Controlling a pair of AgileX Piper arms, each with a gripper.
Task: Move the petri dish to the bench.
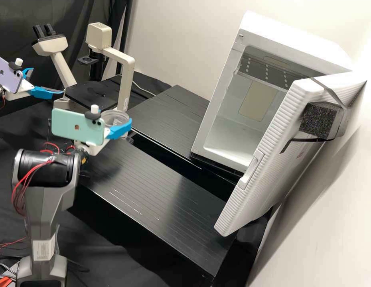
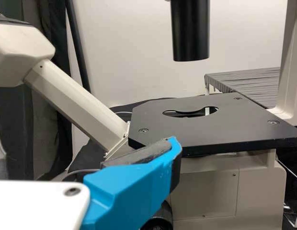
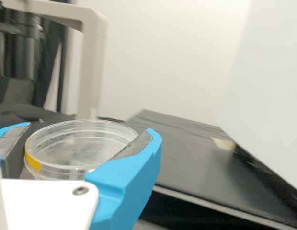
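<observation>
The right gripper [image 3: 85, 132] had the petri dish [image 3: 76, 158] clasped by its sides, just near of the microscope [image 1: 125, 83] and at the left end of the near black bench top [image 1: 145, 187]. Over on the left, the left gripper [image 1: 48, 81] stood parted beside the microscope.

Setting the dish down well, I thought, called for easing it over the bare black surface, away from the dark gap, and lowering it slowly until its whole base met the bench. Only then should the grip loosen, both sides evenly, with the fingers backing off level so they wouldn't drag the rim.

The dish lay roughly flat, its broad round face upward and its base downward; being round, it had no long axis to line up. A yellow mark [image 3: 32, 162] on its side sat close to one finger.
</observation>
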